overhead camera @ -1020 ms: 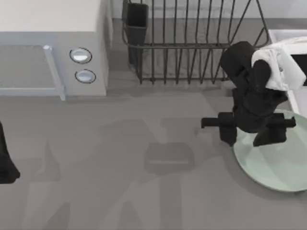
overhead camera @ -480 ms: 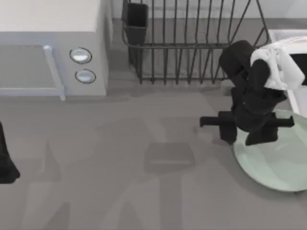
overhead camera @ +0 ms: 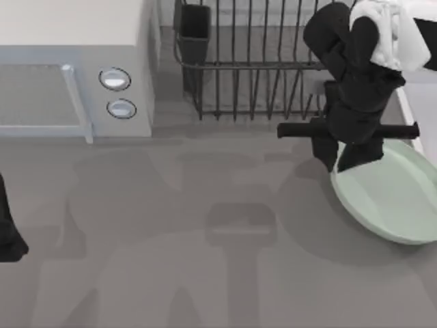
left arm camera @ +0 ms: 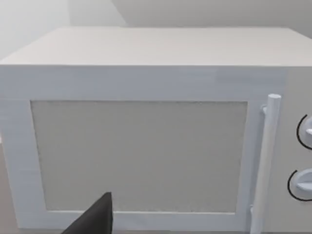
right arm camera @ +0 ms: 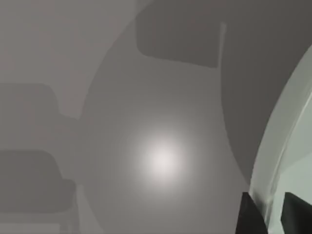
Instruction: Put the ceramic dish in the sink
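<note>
The ceramic dish (overhead camera: 396, 198) is a pale mint-green round plate at the right of the table, lifted off the surface and tilted, with its shadow on the table beneath. My right gripper (overhead camera: 339, 158) is shut on the plate's left rim. In the right wrist view the rim (right arm camera: 285, 146) runs between the two dark fingers (right arm camera: 251, 218), high above the grey table. The sink (overhead camera: 423, 113) shows as a pale basin at the right edge, just behind the dish and partly hidden by my right arm. My left gripper (overhead camera: 7, 236) is parked at the table's left edge.
A white microwave (overhead camera: 68, 68) with two knobs stands at the back left, and it faces the left wrist camera (left arm camera: 146, 136). A black wire dish rack (overhead camera: 266, 61) stands at the back centre, right beside my right arm. Grey table lies in front.
My right gripper has risen and moved toward the back with the dish in its grip. The dish came off the table and now hangs tilted. The left arm has not moved.
</note>
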Controlling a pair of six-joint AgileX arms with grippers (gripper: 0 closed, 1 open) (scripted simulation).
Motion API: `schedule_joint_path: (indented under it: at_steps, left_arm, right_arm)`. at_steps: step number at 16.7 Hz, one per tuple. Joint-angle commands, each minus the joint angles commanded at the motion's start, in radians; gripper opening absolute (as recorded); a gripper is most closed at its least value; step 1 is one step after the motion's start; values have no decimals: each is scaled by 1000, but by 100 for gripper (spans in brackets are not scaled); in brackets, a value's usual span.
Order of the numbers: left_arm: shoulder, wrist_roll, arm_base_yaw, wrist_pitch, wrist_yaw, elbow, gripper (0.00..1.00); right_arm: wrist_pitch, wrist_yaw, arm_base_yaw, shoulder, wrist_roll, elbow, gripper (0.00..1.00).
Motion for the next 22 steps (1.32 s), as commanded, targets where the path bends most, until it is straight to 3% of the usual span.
schedule_joint_path:
  at_steps: [6, 10, 18, 22]
  left_arm:
    - [0, 0, 0, 0, 0, 0, 100]
    - [0, 0, 0, 0, 0, 0, 100]
    - [0, 0, 0, 0, 0, 0, 100]
    - [0, 0, 0, 0, 0, 0, 100]
  right_arm:
    - [-498, 0, -5, 18, -4, 533, 0]
    - [-711, 0, -11, 11, -11, 748, 0]
    - [-759, -1, -10, 9, -14, 800, 0]
    - [-756, -1, -111, 124, -115, 907, 0]
